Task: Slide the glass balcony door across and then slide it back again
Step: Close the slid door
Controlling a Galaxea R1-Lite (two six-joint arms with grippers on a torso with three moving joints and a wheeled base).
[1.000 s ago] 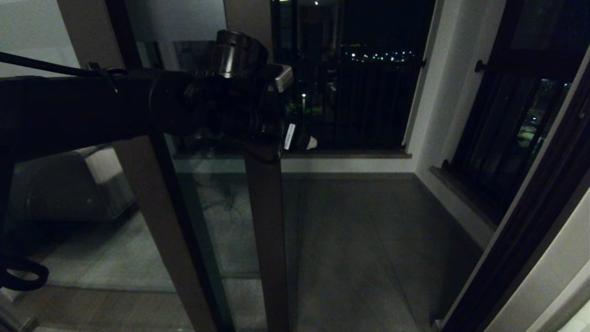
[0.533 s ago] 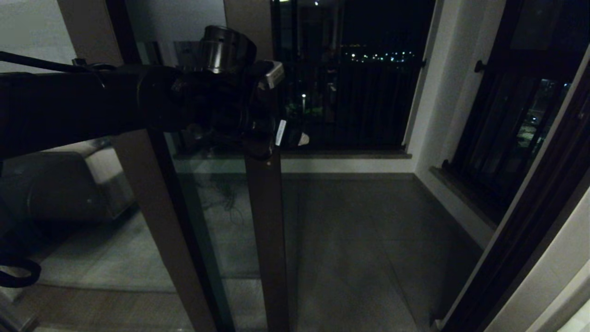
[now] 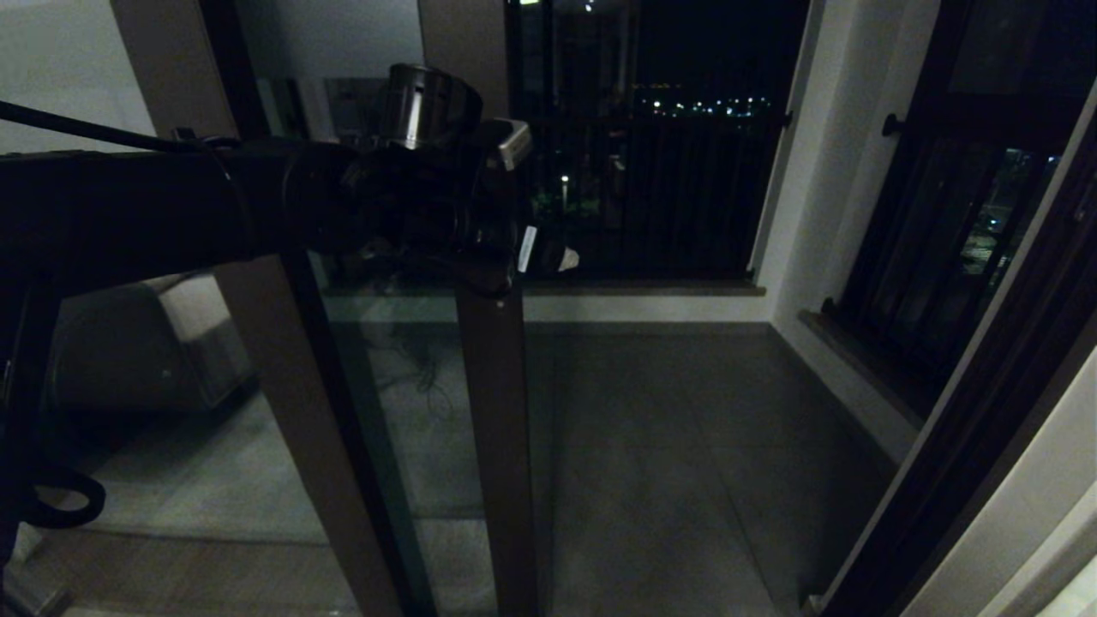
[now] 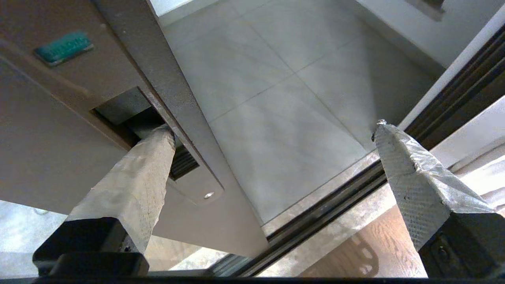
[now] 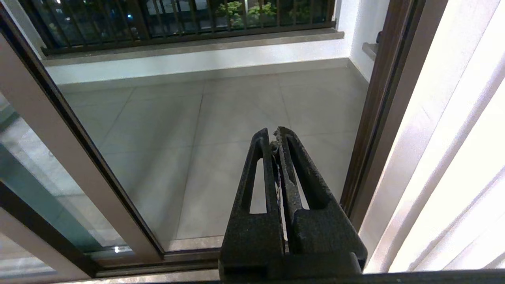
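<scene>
The glass balcony door (image 3: pixel 495 446) stands left of the middle in the head view, its dark brown edge stile running down to the floor. My left arm reaches across from the left, and the left gripper (image 3: pixel 548 257) is at that stile. In the left wrist view the left gripper (image 4: pixel 272 128) is open. One taped finger (image 4: pixel 154 157) is tucked into the recessed handle slot (image 4: pixel 122 114); the other finger (image 4: pixel 398 165) hangs free over the doorway. The right gripper (image 5: pixel 275 134) is nearly shut, low before the opening; it does not show in the head view.
Right of the stile the doorway opens onto the tiled balcony floor (image 3: pixel 668 446). A dark door jamb (image 3: pixel 968 446) bounds it on the right. The floor track (image 4: pixel 327 213) crosses below. A railing (image 3: pixel 677 197), a barred side window (image 3: pixel 934 257) and a sofa (image 3: pixel 128 351) are around.
My left wrist has shifted slightly at the stile. The door's stile stands where it did.
</scene>
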